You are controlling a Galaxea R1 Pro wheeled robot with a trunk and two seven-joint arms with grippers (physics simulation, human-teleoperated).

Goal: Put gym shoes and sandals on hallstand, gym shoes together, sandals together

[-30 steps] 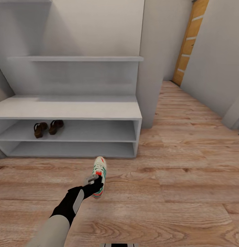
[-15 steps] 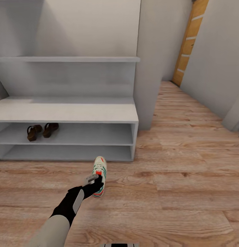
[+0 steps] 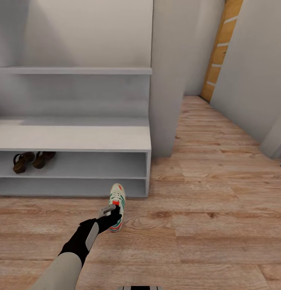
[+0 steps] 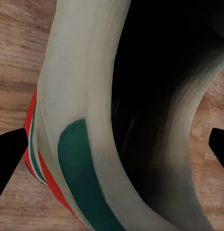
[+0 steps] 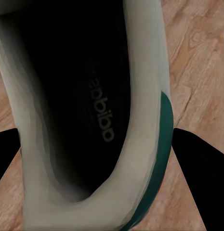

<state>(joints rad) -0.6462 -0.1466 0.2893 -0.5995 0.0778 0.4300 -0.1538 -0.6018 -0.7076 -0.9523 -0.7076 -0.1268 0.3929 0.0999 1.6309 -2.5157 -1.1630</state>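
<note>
My left gripper (image 3: 110,215) is shut on the heel of a white gym shoe (image 3: 117,198) with green stripes and a red-orange tab, just in front of the hallstand's (image 3: 75,139) right end. The left wrist view has this gym shoe's (image 4: 68,96) collar between the dark fingers of the gripper (image 4: 116,149). In the right wrist view, the right gripper (image 5: 97,144) grips a second gym shoe (image 5: 140,72) at both sides, over the wood floor. Two brown sandals (image 3: 20,162) (image 3: 43,158) lie side by side on the hallstand's middle shelf, far left.
The corridor floor (image 3: 205,233) of light wood planks opens to the right and runs back to an orange-brown wooden door (image 3: 217,52). A grey wall pillar (image 3: 168,80) stands just right of the hallstand. Grey walls close the right side.
The whole picture has shifted: the hallstand and sandals have slid left in the view, so the camera has moved rightward. My left arm and its gym shoe keep their place in the view.
</note>
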